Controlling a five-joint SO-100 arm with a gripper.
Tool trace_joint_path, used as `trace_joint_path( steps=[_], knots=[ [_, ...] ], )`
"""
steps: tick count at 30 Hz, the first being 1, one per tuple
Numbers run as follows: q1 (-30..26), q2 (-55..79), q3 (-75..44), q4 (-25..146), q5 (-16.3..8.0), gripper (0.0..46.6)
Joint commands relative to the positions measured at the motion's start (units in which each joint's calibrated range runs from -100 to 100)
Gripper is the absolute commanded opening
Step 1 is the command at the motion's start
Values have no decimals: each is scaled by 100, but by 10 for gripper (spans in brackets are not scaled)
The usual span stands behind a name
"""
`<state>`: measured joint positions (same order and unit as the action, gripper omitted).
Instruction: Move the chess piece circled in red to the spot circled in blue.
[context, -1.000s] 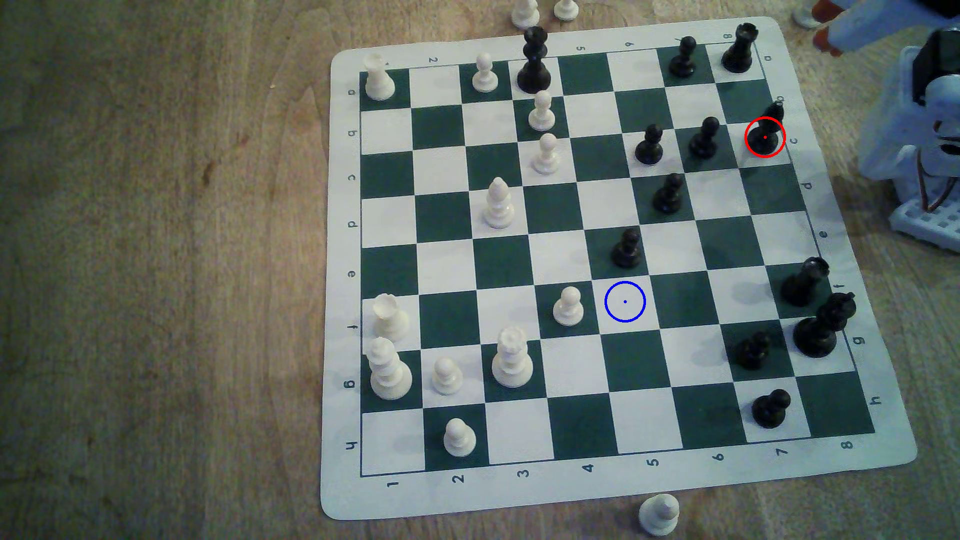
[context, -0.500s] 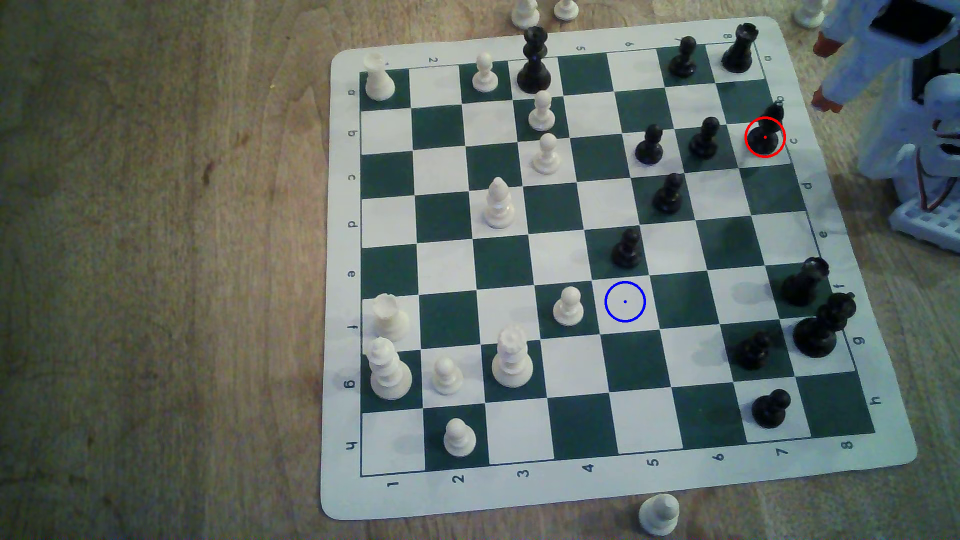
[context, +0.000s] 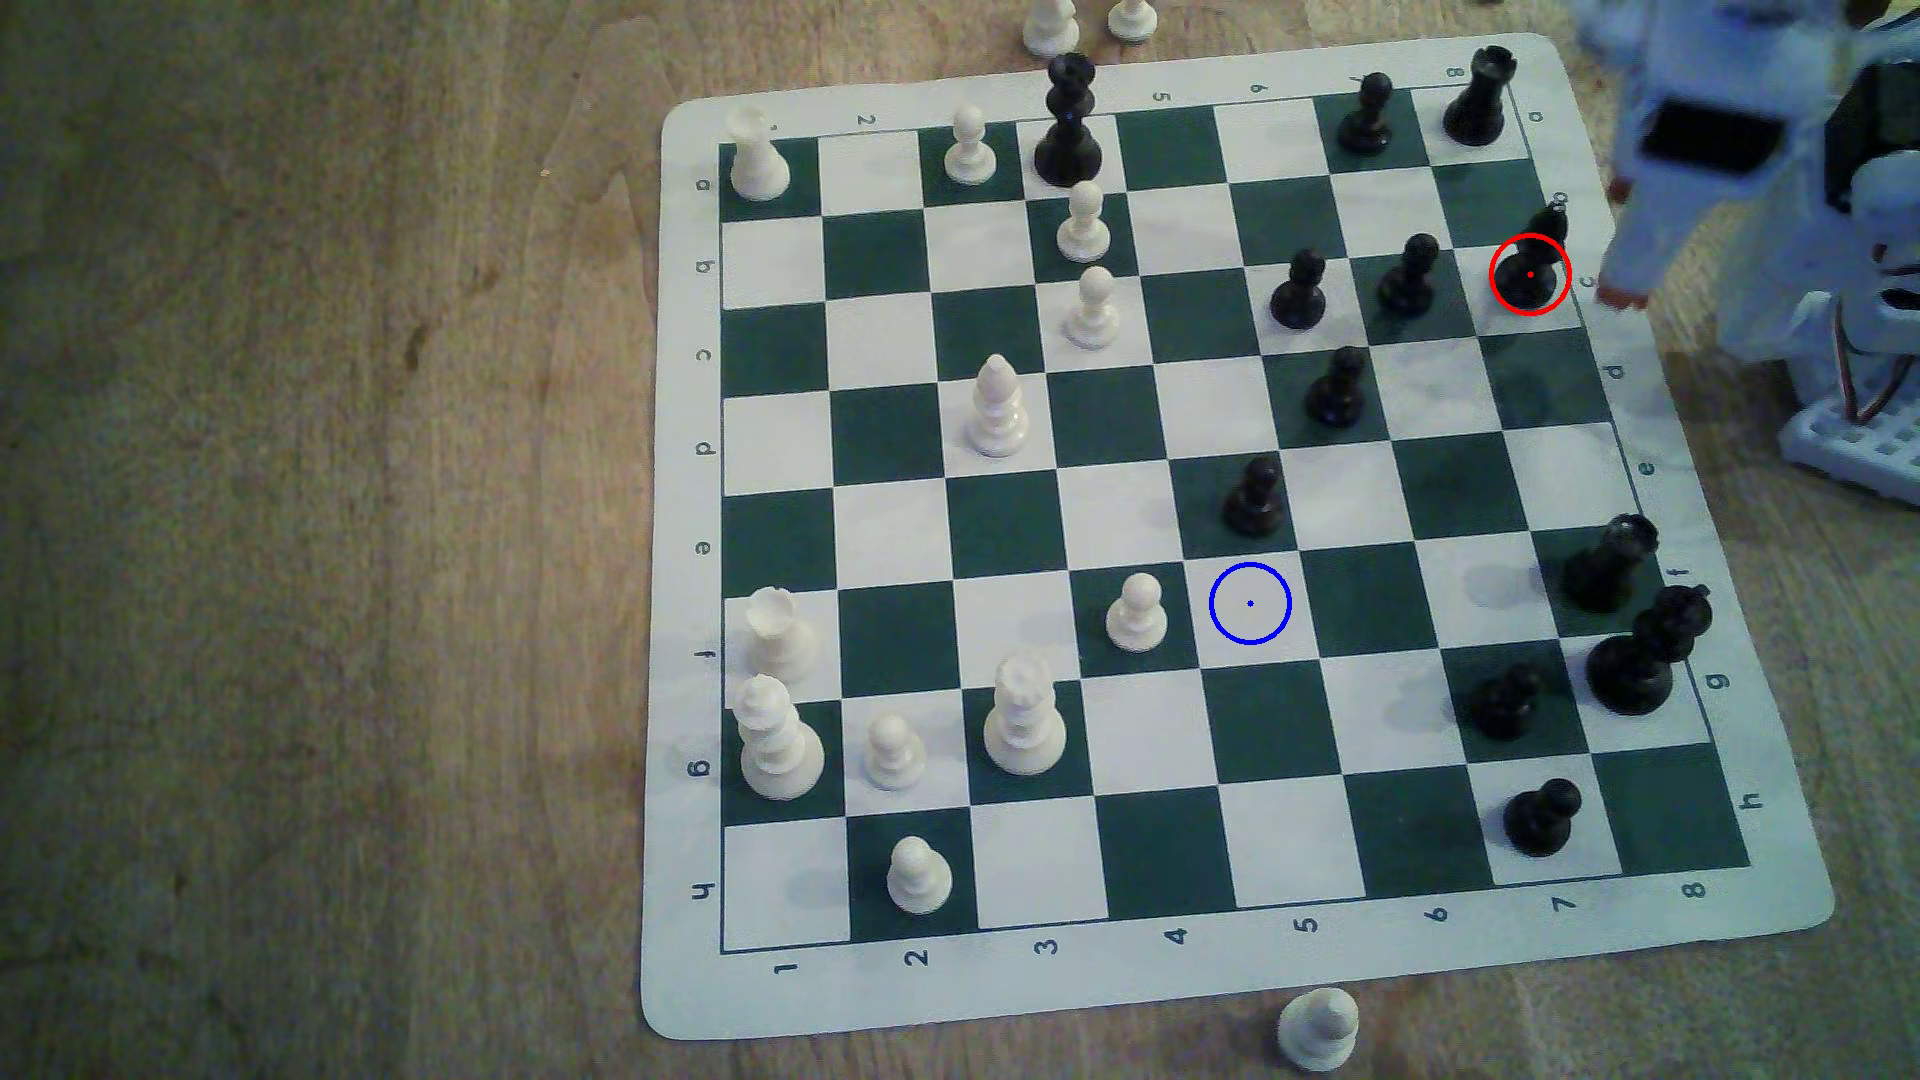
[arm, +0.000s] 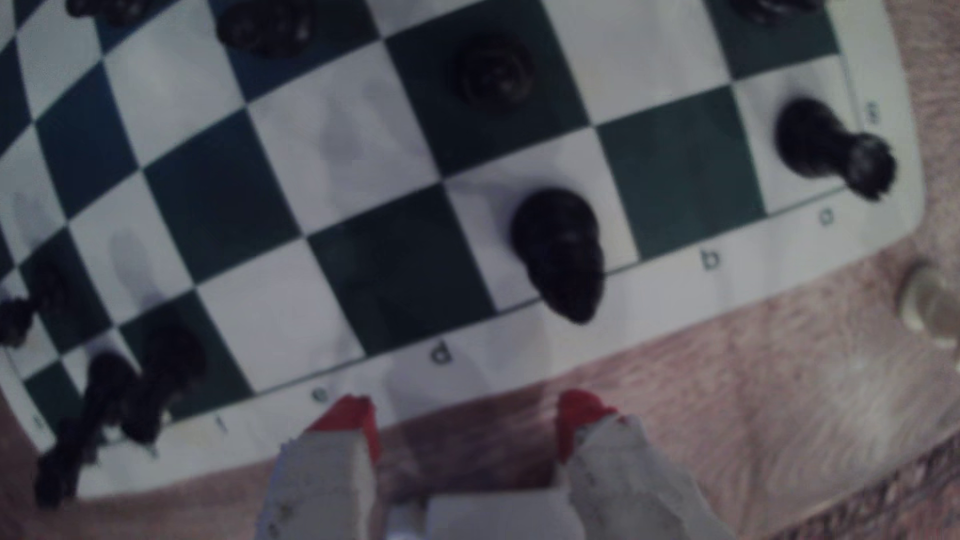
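Task not yet begun in effect: the black bishop (context: 1536, 260) stands on its red-ringed square at the upper right of the exterior view, right against the board's (context: 686, 582) right margin. The blue-ringed white square (context: 1250, 603) lies vacant near the centre of the frame. The gripper (arm: 467, 423) sits off the mat beside the bishop, red-tipped jaws spread wide, holding nothing. Grasp, lift, carry and placement all remain.

Clearance: nothing stands between gripper and bishop. The nearest black pawn (context: 1408, 275) occupies the adjoining square, so room there looks tight. A black pawn (context: 1254, 496) and a white pawn (context: 1137, 613) border the target; a high carry seems advisable.
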<state>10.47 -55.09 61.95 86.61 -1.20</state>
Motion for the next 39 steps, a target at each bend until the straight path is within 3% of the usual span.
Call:
trace_joint_path(
  steps=[1, 9, 27, 33, 39],
  knots=[
    [114, 17, -57, -152, 24, 194],
    [654, 271, 215, -668, 264, 182],
    [756, 568, 641, -1528, 264, 175],
    [756, 636, 650, -1552, 264, 117],
    [732, 636, 668, -1634, 239, 3]
  ],
)
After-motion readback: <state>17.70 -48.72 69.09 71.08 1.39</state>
